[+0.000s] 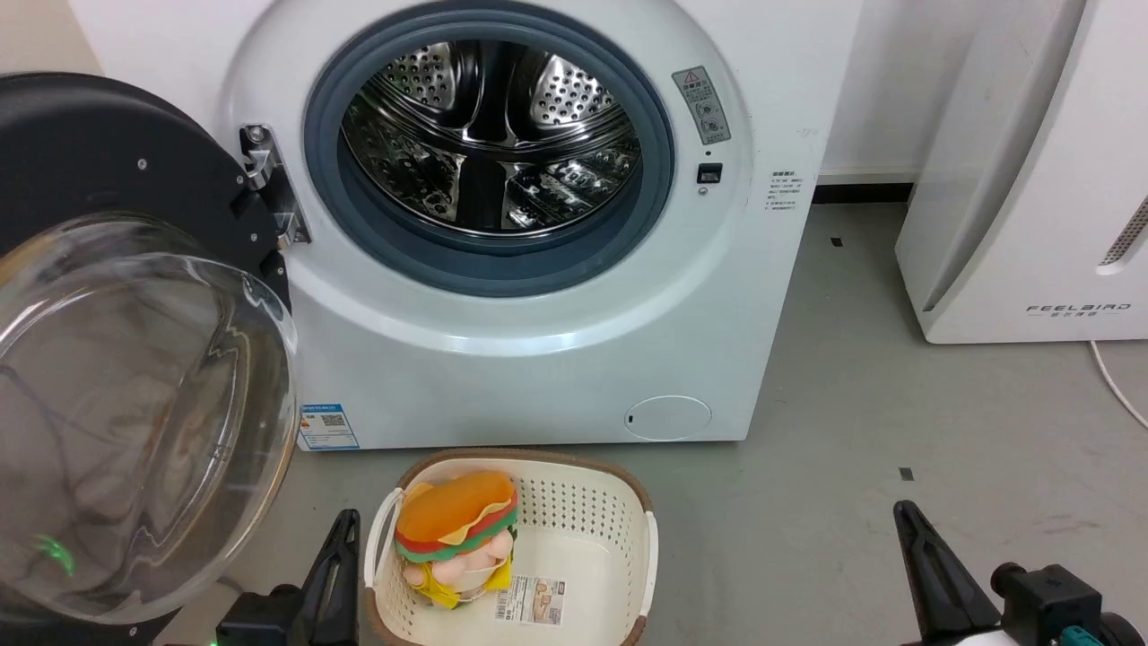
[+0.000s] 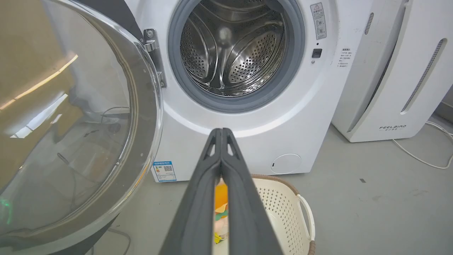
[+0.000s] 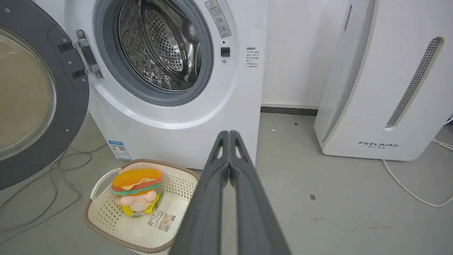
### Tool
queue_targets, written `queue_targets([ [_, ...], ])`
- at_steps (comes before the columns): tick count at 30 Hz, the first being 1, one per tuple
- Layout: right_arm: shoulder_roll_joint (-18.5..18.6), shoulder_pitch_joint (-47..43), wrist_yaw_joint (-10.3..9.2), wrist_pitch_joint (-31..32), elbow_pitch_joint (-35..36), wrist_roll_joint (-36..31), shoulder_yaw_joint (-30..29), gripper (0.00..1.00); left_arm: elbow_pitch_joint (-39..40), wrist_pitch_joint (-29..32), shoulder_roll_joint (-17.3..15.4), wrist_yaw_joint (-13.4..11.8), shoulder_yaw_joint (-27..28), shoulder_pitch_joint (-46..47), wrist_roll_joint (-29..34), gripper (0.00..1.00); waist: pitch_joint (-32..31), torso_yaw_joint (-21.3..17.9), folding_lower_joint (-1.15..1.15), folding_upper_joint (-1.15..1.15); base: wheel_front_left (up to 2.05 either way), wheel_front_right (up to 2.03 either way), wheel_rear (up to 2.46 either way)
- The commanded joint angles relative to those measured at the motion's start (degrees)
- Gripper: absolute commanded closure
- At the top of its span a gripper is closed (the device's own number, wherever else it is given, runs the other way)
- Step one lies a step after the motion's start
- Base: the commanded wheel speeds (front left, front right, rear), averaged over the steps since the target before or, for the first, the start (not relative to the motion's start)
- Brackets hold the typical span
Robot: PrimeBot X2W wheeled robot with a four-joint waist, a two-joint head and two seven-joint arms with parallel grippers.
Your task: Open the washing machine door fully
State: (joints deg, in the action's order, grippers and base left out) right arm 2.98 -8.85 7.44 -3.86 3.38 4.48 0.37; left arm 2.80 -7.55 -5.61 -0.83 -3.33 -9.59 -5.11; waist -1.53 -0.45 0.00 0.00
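The white washing machine (image 1: 538, 359) stands ahead with its grey gasket and steel drum (image 1: 489, 135) exposed. Its round black door (image 1: 99, 161) is swung wide out to the left on its hinge (image 1: 269, 184), the clear glass bowl (image 1: 134, 422) bulging toward me. In the wrist views the door (image 2: 70, 124) (image 3: 32, 102) hangs at the left. My left gripper (image 1: 345, 520) sits low at the bottom, just right of the door, shut and empty (image 2: 221, 131). My right gripper (image 1: 901, 511) is at the lower right over the floor, shut and empty (image 3: 229, 134).
A cream perforated basket (image 1: 592, 538) with a burger-shaped plush toy (image 1: 457, 529) sits on the floor before the machine, between my grippers. A white FEELBIRD appliance (image 1: 1031, 179) stands to the right. Cables (image 3: 53, 177) lie on the floor under the door.
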Motion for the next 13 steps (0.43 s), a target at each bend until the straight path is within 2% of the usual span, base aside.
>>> queue_targets([
  [1, -0.03, 1.26, 0.01, 0.15, -0.19, -0.54, -0.07, 1.00, -0.21, 0.23, 0.26, 0.18, 0.12, 1.03, 0.59, 1.00, 0.02, 0.01, 0.00, 0.00, 0.00, 0.00, 0.00],
  [13, -0.04, 2.26, 0.02, 0.64, -0.61, -1.06, -0.11, 1.00, -0.55, 1.19, 0.58, 0.27, 0.54, 2.15, 1.18, 1.00, 0.22, 0.07, 0.00, 0.00, 0.00, 0.00, 0.00],
])
